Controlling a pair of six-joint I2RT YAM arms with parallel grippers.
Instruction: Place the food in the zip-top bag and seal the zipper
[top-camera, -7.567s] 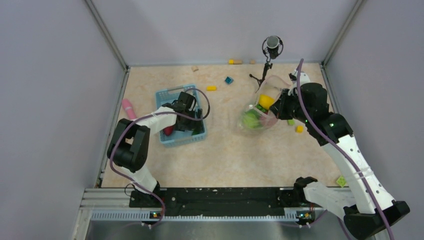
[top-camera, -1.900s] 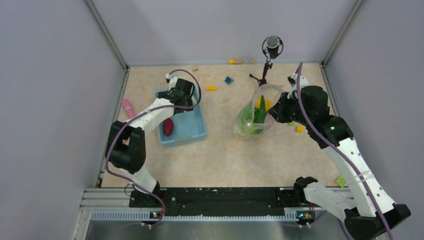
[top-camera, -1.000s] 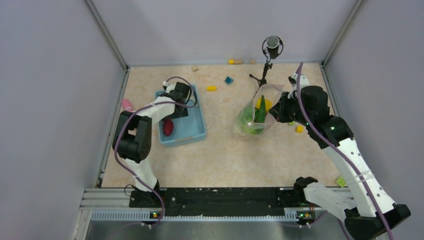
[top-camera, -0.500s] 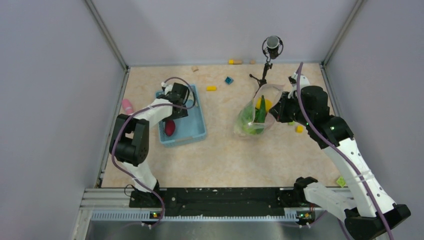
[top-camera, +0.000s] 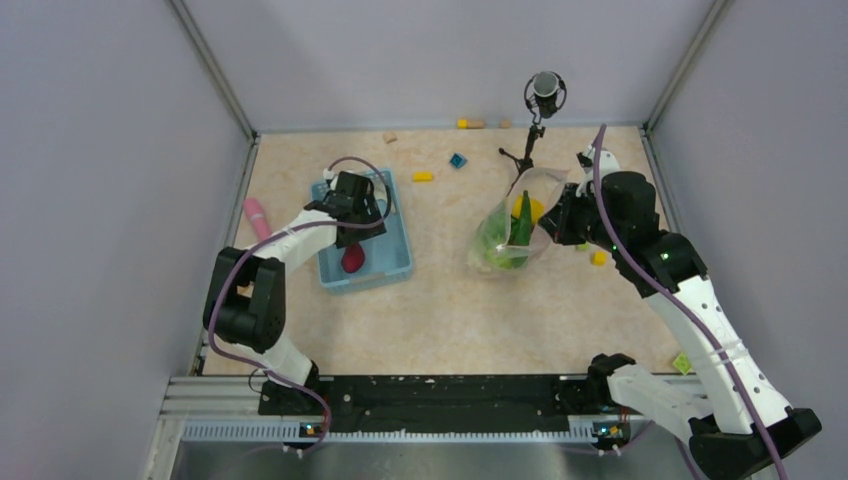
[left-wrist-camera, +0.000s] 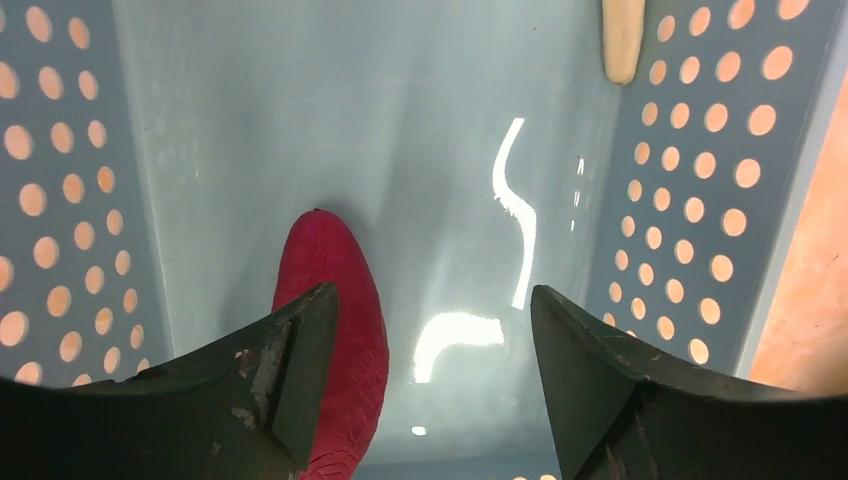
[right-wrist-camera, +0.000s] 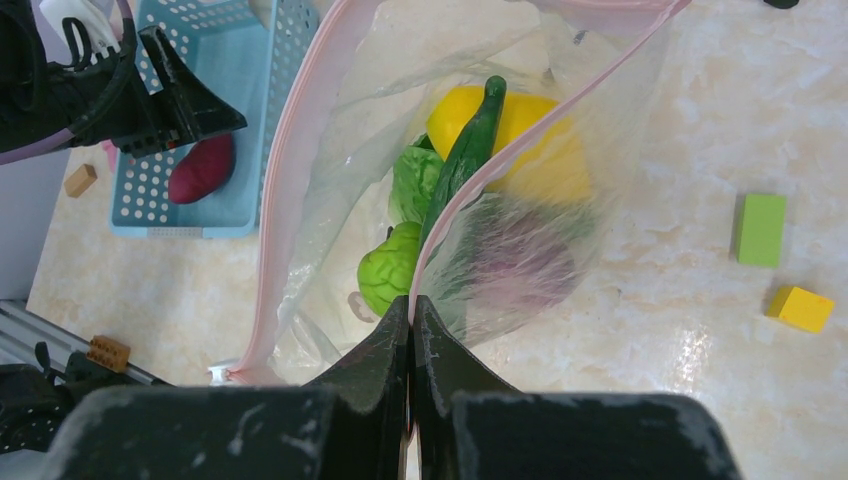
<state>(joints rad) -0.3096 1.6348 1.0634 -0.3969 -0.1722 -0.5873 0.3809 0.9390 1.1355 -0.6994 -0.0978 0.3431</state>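
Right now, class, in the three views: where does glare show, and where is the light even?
Left wrist: white glare streaks on the blue basket floor beside the red-purple piece; the left hand's fingers read as dark shapes. Right wrist: sheen on the zip-top bag and a bright patch on the table. Top external: even light, soft shadows.

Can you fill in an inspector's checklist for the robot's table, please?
Surface: beige marbled table.
Job's things: zip-top bag open, zipper unsealed; cucumber, yellow citrus and lettuce inside; red piece in the blue basket.
Clutter: small blocks, pink stick.
Grippers: left gripper open above the red piece; right gripper pinching the bag's rim.
Cables: purple cable along each arm.
Surroundings: grey walls; microphone at the back.
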